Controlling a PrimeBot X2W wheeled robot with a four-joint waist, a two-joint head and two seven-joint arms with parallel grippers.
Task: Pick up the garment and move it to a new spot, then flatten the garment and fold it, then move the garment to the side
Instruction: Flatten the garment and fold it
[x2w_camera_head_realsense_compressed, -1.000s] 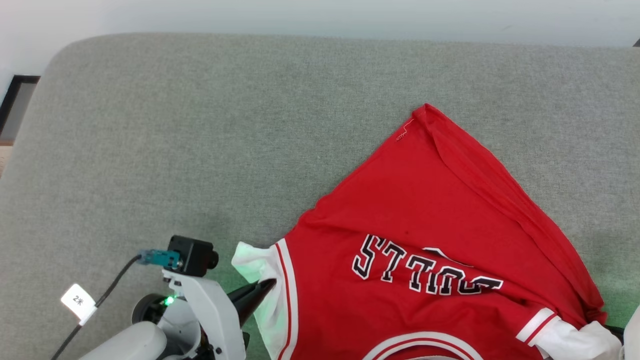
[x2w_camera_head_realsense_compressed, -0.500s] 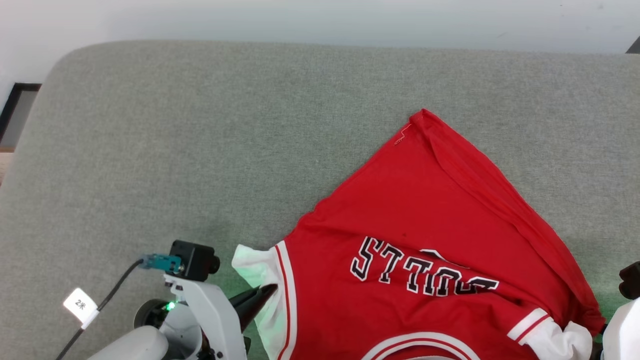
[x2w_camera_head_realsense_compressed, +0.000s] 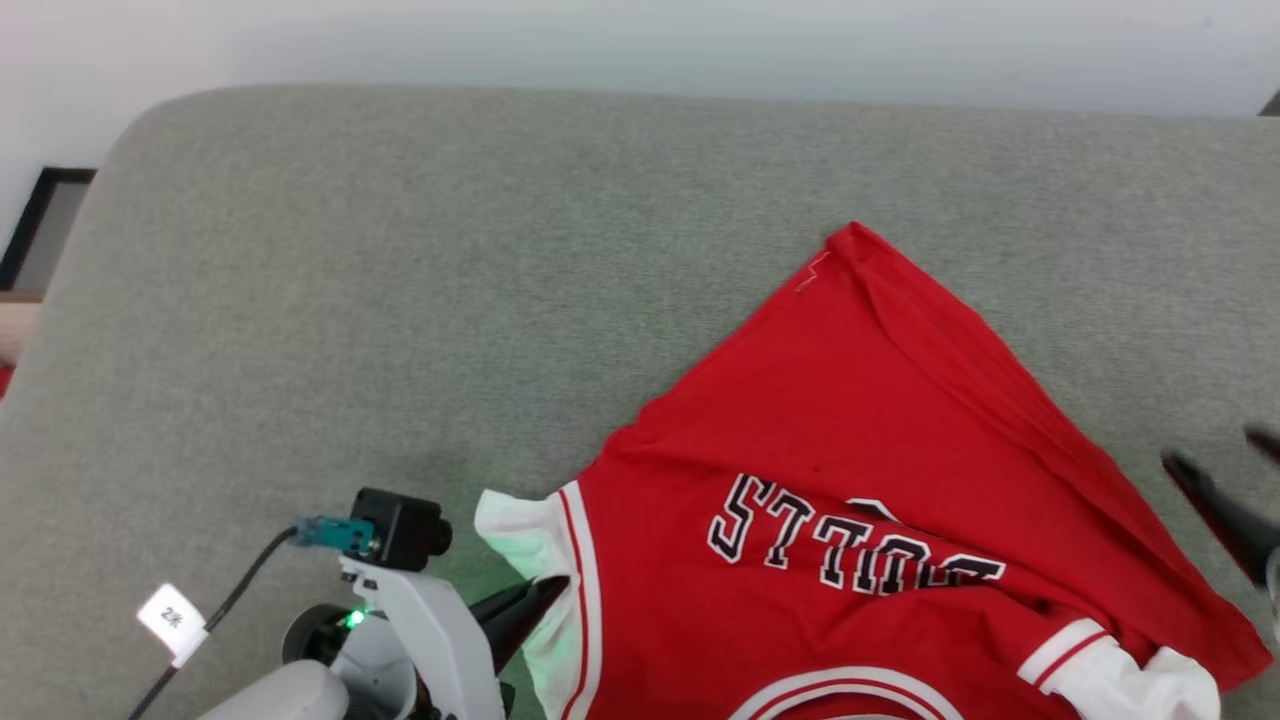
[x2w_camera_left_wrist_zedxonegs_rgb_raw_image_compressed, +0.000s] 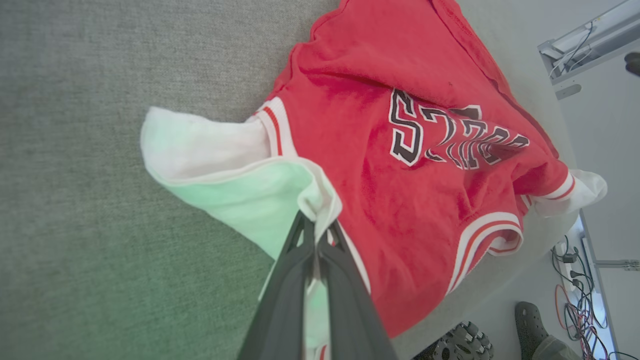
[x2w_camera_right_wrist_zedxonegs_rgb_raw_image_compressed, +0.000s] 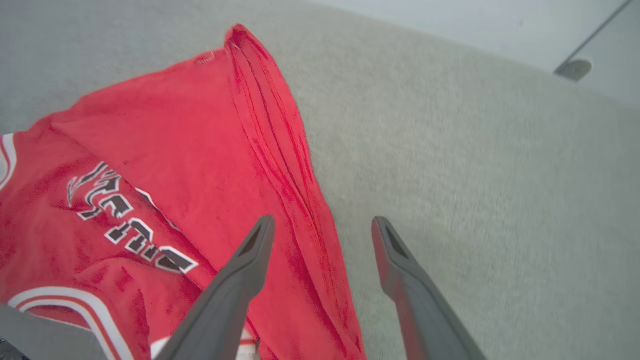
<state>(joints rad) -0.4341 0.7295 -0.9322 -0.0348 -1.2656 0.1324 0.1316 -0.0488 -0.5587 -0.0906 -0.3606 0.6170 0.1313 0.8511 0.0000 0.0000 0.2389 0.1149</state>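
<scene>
The garment (x2w_camera_head_realsense_compressed: 860, 400), a red jersey with white sleeves and black white-edged letters, lies crumpled on the grey cushion (x2w_camera_head_realsense_compressed: 400, 300), its hem corner pointing to the far side. My left gripper (x2w_camera_head_realsense_compressed: 560, 583) is shut on the edge of the white left sleeve (x2w_camera_head_realsense_compressed: 520, 520); in the left wrist view the cloth is pinched at the tips of the gripper (x2w_camera_left_wrist_zedxonegs_rgb_raw_image_compressed: 316, 220). At the right edge my right gripper (x2w_camera_head_realsense_compressed: 1207, 445) is open and holds nothing. In the right wrist view this gripper (x2w_camera_right_wrist_zedxonegs_rgb_raw_image_compressed: 324, 220) straddles the garment's (x2w_camera_right_wrist_zedxonegs_rgb_raw_image_compressed: 165, 145) folded red edge from above.
The cushion's rounded back edge meets a pale wall (x2w_camera_head_realsense_compressed: 640, 40). A dark frame (x2w_camera_head_realsense_compressed: 40, 220) stands at the far left. Past the cushion's near edge, the left wrist view shows the floor with cables (x2w_camera_left_wrist_zedxonegs_rgb_raw_image_compressed: 575, 300), a person's dark shoe (x2w_camera_left_wrist_zedxonegs_rgb_raw_image_compressed: 530, 315) and a wheel (x2w_camera_left_wrist_zedxonegs_rgb_raw_image_compressed: 465, 340).
My right gripper has opened, let go of the garment's right side and come up into view at the right edge. The left gripper keeps its hold. The camera shifted slightly.
</scene>
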